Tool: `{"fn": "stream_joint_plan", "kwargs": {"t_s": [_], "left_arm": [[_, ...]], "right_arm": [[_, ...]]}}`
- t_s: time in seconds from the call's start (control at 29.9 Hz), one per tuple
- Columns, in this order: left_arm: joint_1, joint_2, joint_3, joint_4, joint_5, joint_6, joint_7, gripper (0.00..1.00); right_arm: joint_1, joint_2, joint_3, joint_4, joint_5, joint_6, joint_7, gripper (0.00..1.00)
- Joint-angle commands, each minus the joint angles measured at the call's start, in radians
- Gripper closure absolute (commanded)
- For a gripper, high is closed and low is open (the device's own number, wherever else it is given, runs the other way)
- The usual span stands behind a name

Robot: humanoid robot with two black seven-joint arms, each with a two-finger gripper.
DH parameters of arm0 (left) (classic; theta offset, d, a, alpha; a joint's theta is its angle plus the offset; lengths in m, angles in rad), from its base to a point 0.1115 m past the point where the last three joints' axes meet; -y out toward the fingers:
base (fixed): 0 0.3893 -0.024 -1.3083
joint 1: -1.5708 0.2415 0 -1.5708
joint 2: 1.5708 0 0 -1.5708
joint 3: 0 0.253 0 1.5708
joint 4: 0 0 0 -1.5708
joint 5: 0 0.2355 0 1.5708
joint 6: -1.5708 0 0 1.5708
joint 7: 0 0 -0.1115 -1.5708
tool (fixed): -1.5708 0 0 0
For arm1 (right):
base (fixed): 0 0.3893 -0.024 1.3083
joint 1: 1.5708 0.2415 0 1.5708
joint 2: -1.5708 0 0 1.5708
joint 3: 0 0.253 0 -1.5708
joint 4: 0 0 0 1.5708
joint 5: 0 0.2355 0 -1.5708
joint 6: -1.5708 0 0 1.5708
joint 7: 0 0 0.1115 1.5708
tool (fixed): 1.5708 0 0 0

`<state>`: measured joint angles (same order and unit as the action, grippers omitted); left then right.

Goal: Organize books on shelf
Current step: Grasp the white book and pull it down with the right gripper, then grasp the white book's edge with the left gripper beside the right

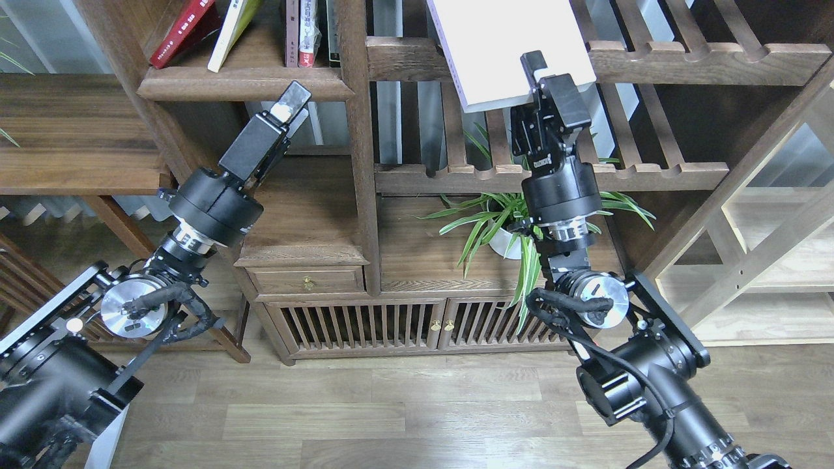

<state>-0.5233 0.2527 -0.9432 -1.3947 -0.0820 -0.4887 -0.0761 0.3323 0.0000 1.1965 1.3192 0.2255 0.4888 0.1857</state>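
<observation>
1. The right gripper (535, 73) has its jaws clamped on the lower edge of the large plain white paperback (508, 45), held up before the slatted rack (684, 62).
2. The left gripper (291, 107) hangs just below the dark brown wooden shelf (244, 83); whether its jaws are parted cannot be told.
3. The red-covered book (182, 29) and the yellow-green book (233, 29) lean on that shelf.

head view | from robot's head | faces forward-down at bookcase (365, 163) | close, both arms in frame
</observation>
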Motion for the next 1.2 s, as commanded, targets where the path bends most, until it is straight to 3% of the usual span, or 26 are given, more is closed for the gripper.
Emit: {"fn": "stream_joint_plan", "kwargs": {"t_s": [0.0, 0.63, 0.84, 1.17], "left_arm": [[-0.003, -0.035, -0.002, 0.025, 0.001, 0.0, -0.001, 0.01], [-0.029, -0.207, -0.005, 0.144, 0.001, 0.0, -0.001, 0.01], [-0.067, -0.225, -0.005, 0.212, 0.001, 0.0, -0.001, 0.01], [-0.09, -0.225, 0.003, 0.22, 0.001, 0.0, 0.001, 0.01]], "right_arm": [[-0.001, 0.0, -0.018, 0.009, -0.002, 0.0, 0.0, 0.98], [-0.026, 0.0, -0.086, 0.012, -0.026, 0.0, 0.0, 0.99], [-0.045, 0.0, -0.109, 0.012, -0.052, 0.0, 0.0, 0.99], [-0.128, 0.0, -0.176, 0.012, -0.132, 0.0, -0.002, 0.99]]}}
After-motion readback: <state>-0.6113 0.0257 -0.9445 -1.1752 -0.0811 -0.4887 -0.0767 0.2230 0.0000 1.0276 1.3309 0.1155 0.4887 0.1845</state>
